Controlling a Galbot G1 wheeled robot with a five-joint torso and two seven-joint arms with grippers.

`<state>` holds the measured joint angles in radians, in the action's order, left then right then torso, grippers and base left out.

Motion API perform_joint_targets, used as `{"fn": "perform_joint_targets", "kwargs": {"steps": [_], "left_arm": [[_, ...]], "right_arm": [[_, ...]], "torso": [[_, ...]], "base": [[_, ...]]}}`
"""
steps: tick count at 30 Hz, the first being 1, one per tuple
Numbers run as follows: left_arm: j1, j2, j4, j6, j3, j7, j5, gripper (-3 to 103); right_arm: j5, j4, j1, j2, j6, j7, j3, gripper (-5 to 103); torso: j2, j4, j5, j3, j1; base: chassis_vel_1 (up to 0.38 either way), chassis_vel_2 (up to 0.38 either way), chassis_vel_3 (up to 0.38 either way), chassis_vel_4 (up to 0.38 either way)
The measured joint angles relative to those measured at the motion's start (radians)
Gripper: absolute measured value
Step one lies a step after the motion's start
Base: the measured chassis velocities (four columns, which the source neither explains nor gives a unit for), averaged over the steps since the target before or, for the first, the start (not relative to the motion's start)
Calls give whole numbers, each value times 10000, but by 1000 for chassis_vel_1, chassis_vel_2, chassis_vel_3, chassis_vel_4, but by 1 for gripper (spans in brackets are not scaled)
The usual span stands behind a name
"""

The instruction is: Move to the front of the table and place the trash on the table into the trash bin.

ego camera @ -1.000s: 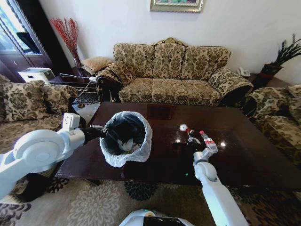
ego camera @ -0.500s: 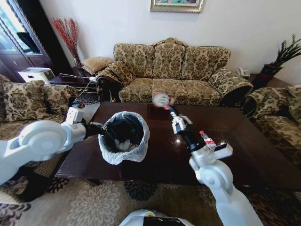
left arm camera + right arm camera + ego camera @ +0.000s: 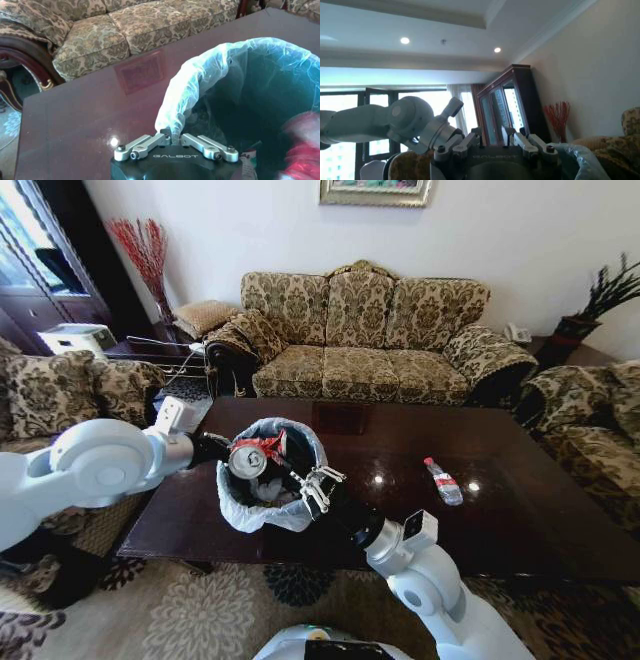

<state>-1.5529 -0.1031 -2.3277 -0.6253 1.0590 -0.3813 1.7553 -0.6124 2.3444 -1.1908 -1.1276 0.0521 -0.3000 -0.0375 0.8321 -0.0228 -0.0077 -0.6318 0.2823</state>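
Observation:
On the dark glossy table (image 3: 520, 515) stands the trash bin (image 3: 300, 510), its white bag folded over the rim. My left gripper (image 3: 212, 448) is shut on that bag rim (image 3: 200, 75), its own close view showing the left gripper (image 3: 171, 132) pinching the plastic. My right gripper (image 3: 298, 473) reaches over the bin's mouth and is open (image 3: 492, 131), with nothing between its fingers. Just beyond it, over the bin, is the crushed red can (image 3: 250, 458), a red blur (image 3: 302, 150) inside the liner. A clear bottle (image 3: 442, 480) with a red label lies on the table's right half.
Crumpled white litter (image 3: 266, 490) lies in the bin. A patterned sofa (image 3: 370, 340) stands behind the table, with armchairs at the left (image 3: 60, 395) and right (image 3: 595, 415). A patterned rug (image 3: 200, 610) covers the floor in front.
The right arm swung left from above the table's middle to the bin's mouth with the can, and its fingers have let go. The left gripper stays on the bag rim.

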Motion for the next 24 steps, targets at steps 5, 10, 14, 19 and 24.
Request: {"fn": "perform_joint_targets", "kwargs": {"steps": [5,10,14,19,24], "left_arm": [[2,190,43,-4,0,-17,-31,0],[-31,619,185,-60,-21,-104,-185,0],[-64,952,218,-101,-37,-114,-283,0],[-69,1163,223,-102,-38,-121,-357,0],[-75,1343,220,-103,-40,-118,-434,0]], "right_arm": [[-21,193,-175,-91,-189,104,-327,42],[226,620,-881,-633,-335,1619,-1487,59],[615,67,-1895,-1225,-669,2905,-3334,76],[-128,-742,-2974,-1573,-319,3529,-5110,91],[-904,-1608,-3655,-1686,-339,3979,-5999,100]], "torso": [[0,0,-1,0,0],[0,-1,-3,0,0],[0,-2,-3,1,0],[0,4,4,0,0],[0,3,1,1,-1]], "base": [[0,0,0,0],[0,0,0,0],[0,0,0,0],[0,0,0,0],[0,0,0,0]]}}
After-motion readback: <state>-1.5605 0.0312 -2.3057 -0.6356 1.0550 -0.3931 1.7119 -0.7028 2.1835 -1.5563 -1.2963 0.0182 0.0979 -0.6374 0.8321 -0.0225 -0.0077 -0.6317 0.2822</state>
